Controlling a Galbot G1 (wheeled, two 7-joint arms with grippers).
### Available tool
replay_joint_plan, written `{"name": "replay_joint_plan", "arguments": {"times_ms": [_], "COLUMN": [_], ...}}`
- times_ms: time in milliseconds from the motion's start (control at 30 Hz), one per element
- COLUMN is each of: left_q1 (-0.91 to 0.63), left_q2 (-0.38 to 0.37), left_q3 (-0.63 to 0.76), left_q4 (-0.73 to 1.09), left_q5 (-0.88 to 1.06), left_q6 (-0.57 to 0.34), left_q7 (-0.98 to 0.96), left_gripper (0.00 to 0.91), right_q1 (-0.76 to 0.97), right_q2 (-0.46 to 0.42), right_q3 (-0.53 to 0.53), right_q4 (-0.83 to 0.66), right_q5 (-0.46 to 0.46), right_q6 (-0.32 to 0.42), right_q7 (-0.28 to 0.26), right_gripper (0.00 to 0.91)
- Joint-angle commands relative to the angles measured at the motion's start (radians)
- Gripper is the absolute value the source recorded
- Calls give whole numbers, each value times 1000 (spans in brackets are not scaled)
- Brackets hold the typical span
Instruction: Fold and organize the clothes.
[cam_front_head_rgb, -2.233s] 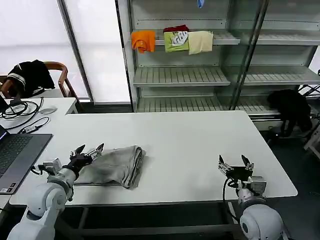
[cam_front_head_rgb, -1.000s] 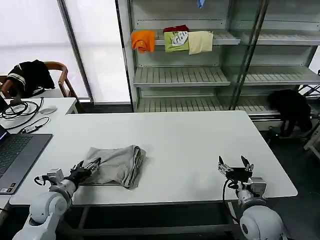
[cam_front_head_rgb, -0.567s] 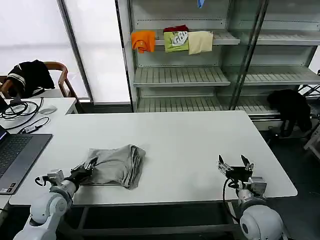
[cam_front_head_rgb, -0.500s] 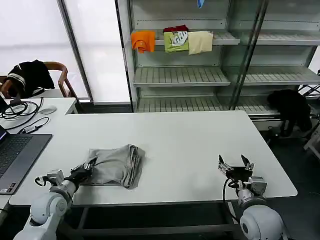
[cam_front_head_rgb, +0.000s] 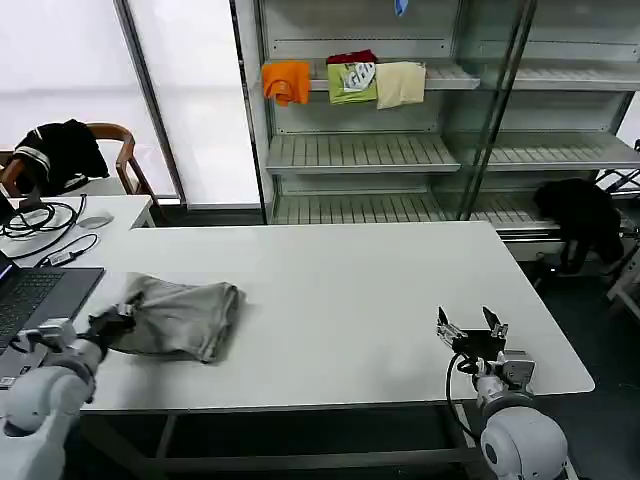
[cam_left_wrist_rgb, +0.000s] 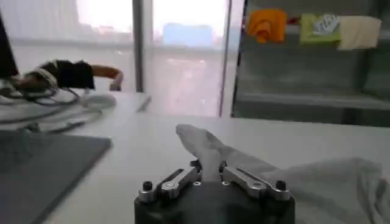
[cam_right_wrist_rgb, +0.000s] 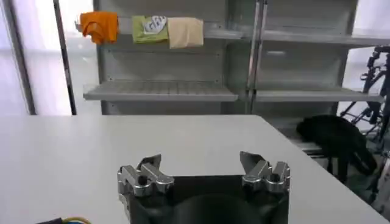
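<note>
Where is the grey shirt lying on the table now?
In the head view, the grey shirt lies bunched on the white table at its left side, near the laptop, with one edge pinched in the left hand.

The shirt (cam_front_head_rgb: 180, 315) is lying on the bench (cam_front_head_rgb: 360, 290) toward my left, a laptop (cam_front_head_rgb: 30, 300) sitting just beyond it.
</note>
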Motion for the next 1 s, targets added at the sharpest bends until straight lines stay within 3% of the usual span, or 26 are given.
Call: {"name": "replay_joint_plan", "arguments": {"times_ms": [33, 167, 367, 667, 800, 1000], "left_q1": [-27, -29, 12, -45, -167, -311], "left_q2": [256, 246, 121, 35, -38, -242], "left_q3": [-184, -164, -39, 342, 547, 741], "left_q4": [48, 13, -164, -381, -365, -181], "left_q5": [132, 175, 224, 91, 67, 121], "left_q6": [-23, -29, 4, 115, 117, 116], "left_q7": [19, 27, 34, -127, -200, -245], "left_gripper": [10, 10, 10, 10, 10, 10], "right_q1": [1, -3, -19, -69, -56, -59], "right_q2": [2, 1, -2, 29, 67, 100], "right_q3": [-6, -1, 13, 44, 50, 23], "right_q4": [-4, -3, 2, -2, 4, 37], "right_q5": [4, 7, 7, -3, -33, -86], "right_q6": [2, 3, 5, 24, 4, -17], "right_q7": [1, 2, 2, -2, -11, -16], "right_gripper": [907, 907, 907, 907, 907, 907]}}
